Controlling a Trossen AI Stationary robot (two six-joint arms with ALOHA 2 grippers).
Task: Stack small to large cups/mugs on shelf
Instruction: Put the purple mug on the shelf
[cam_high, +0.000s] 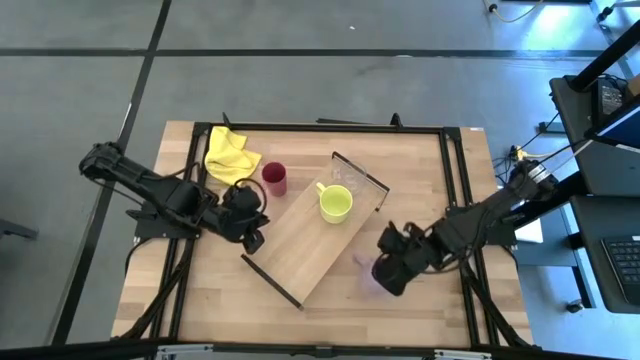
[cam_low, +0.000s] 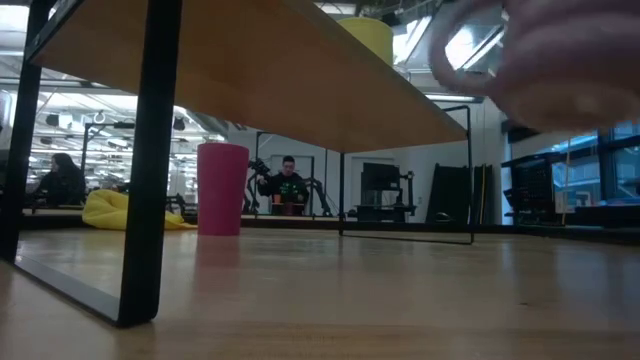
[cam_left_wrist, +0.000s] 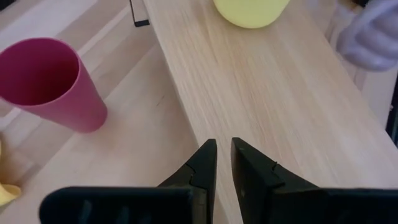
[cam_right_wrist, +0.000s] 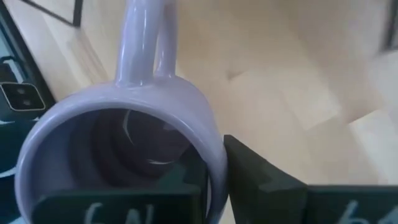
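The shelf (cam_high: 315, 235) lies slantwise on the table's middle, and the lime-yellow mug (cam_high: 335, 203) stands on it. The dark red tumbler (cam_high: 275, 178) stands on the tabletop beside the shelf's far-left side. My left gripper (cam_left_wrist: 222, 155) hovers at the shelf's left edge, near the tumbler (cam_left_wrist: 50, 84), its fingers almost together with nothing between them. My right gripper (cam_high: 385, 268) is off the shelf's right side, shut on the lilac mug (cam_right_wrist: 118, 149). The mug (cam_low: 560, 60) shows as a blur high in the low view. My right gripper pinches the lilac mug's wall at the rim (cam_right_wrist: 214, 168), about a quarter turn round from the handle (cam_right_wrist: 146, 43). One finger is inside the cup and one finger (cam_right_wrist: 261, 180) outside. The fingers slant down from above. The mug is lifted clear of the table, mouth up.
A yellow cloth (cam_high: 230, 152) lies at the table's far left, behind the tumbler. The shelf's dark end rails (cam_high: 360, 178) stand up at its short ends. A person (cam_low: 288, 185) sits in the room beyond the table.
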